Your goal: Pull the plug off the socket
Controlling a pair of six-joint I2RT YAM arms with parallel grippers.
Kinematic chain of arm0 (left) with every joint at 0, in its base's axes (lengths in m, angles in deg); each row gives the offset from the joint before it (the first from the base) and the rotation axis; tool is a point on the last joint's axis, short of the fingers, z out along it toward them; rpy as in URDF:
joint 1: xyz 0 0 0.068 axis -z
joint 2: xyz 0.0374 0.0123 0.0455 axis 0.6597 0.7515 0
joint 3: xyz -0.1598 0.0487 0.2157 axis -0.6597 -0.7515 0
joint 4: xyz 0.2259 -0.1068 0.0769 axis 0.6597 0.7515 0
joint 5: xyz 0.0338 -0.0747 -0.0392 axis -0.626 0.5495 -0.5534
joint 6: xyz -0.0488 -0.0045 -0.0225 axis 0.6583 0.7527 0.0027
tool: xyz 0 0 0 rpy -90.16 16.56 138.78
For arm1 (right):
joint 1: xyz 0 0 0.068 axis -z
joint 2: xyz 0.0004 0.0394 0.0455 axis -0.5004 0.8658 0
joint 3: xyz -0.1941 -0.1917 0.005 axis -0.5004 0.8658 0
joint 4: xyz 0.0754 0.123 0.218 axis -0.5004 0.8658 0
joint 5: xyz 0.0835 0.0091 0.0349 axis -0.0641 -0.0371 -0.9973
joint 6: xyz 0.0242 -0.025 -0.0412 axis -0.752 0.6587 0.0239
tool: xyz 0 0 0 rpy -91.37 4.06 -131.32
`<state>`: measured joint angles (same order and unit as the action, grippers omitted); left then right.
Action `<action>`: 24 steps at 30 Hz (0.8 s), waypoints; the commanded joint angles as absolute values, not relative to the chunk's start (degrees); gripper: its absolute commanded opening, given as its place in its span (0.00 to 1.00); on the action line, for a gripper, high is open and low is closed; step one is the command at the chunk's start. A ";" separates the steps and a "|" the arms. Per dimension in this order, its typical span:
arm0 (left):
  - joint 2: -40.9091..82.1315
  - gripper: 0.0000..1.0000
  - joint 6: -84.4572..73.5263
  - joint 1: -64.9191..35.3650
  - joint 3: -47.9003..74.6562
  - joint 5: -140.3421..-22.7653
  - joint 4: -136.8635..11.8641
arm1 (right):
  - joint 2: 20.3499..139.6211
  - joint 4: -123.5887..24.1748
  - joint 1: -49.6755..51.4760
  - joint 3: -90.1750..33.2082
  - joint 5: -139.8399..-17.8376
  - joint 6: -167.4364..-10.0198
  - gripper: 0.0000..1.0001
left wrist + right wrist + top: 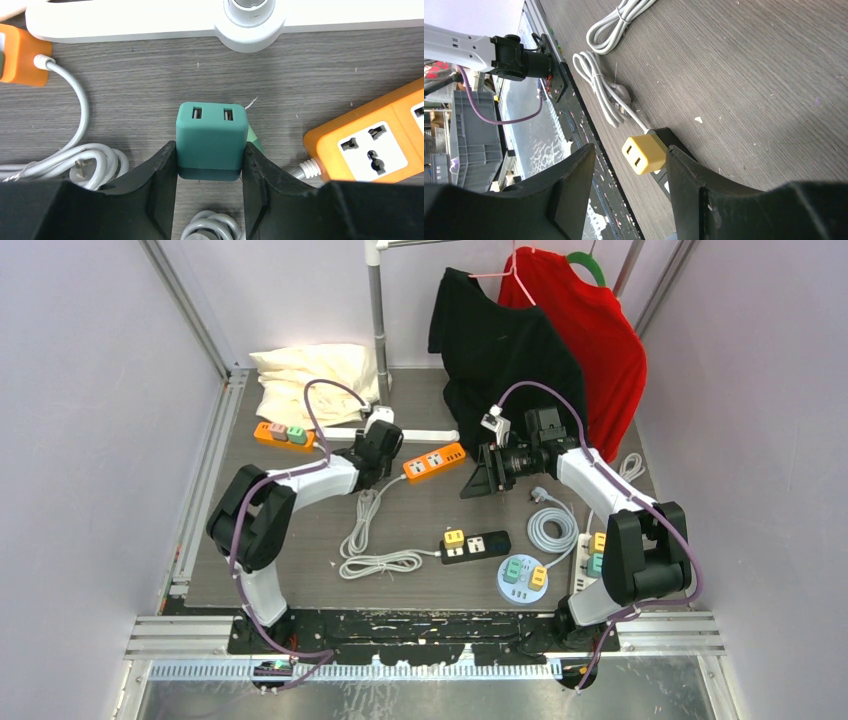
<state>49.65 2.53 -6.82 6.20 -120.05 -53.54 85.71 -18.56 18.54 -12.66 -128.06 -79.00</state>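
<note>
The left hand (210, 156) is clenched on the green plug (211, 131), its two black fingers (160, 175) pressing the plug's sides above the grey tabletop (125, 65), just left of the orange power strip (370, 145) and apart from its sockets. The right hand (630, 152) hangs released with nothing between its fingers. A yellow plug (644, 154) sits in the black power strip (477, 546) well beyond it.
</note>
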 commanded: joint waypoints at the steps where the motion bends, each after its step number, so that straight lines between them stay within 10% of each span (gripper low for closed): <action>1: 48.58 0.11 4.26 -8.66 7.21 -114.63 -55.46 | 84.83 -19.19 18.78 -14.31 -128.53 -78.05 0.59; 24: 51.33 0.63 7.10 -11.57 11.27 -108.57 -50.06 | 84.95 -18.49 18.78 -14.40 -127.95 -76.88 0.60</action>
